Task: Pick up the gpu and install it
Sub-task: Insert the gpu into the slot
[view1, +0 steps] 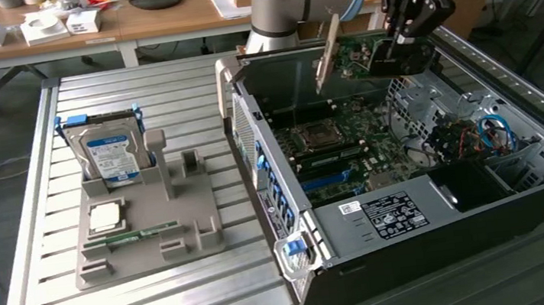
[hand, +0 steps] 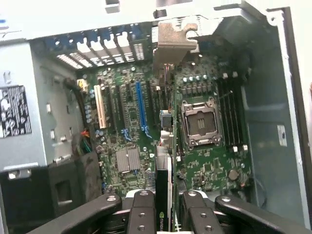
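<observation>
My pincer (view1: 396, 52) is clamped on the gpu (view1: 351, 53), a finger on each face of the thin board. In the wrist view the black, jointed fingers (hand: 141, 214) flank the card's edge.

The gpu hangs edge-down in the grip, above the open case (view1: 443, 210) at its far end. It is not seated. It looks clear of the motherboard (view1: 354, 151) below.

Its long axis runs from my pincer toward the exterior view's left, ending in the silvery bracket (view1: 327, 54). In the wrist view that axis lies parallel to the expansion slots. The card's edge (hand: 165, 141) runs between the blue slot (hand: 141, 109) and the square CPU socket (hand: 200, 122). I can't tell which slot sits directly under it. The bracket (hand: 173, 41) points at the perforated rear wall.

The card is dark green circuit board, flat and rigid. The bracket is bare, bent sheet metal. The case is grey steel outside a dense green board.

Well apart, on the exterior view's left, a hard drive (view1: 113, 155) stands upright in a grey holder (view1: 148, 228) on the ribbed metal table (view1: 63, 299).
</observation>
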`<state>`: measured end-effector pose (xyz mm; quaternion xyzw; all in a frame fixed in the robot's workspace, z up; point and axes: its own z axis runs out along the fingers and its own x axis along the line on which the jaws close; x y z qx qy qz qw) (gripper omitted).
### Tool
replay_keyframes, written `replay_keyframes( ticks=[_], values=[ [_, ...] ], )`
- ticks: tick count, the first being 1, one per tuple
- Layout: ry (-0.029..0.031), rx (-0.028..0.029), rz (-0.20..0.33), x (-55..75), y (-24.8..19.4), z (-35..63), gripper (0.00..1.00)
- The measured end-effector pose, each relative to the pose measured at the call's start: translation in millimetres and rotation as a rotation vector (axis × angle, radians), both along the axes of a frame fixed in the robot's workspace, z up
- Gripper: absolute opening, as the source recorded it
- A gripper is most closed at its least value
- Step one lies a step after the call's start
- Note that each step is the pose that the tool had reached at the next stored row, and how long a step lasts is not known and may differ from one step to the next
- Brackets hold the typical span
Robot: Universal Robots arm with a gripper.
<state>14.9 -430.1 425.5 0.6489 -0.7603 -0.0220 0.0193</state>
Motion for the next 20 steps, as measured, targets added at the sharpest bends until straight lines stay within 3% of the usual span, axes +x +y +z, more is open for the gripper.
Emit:
replay_keyframes(
  ticks=[6, 10, 20],
  values=[
    [0.0000, -0.0001, 0.105, 0.0, 0.0, -0.9, 0.26],
    [-0.0012, 0.0000, 0.112, -0.5, 0.0, -1.2, 0.26],
    [-0.0465, -0.0028, 0.124, -9.7, 0.0, -5.3, 0.26]
  ],
)
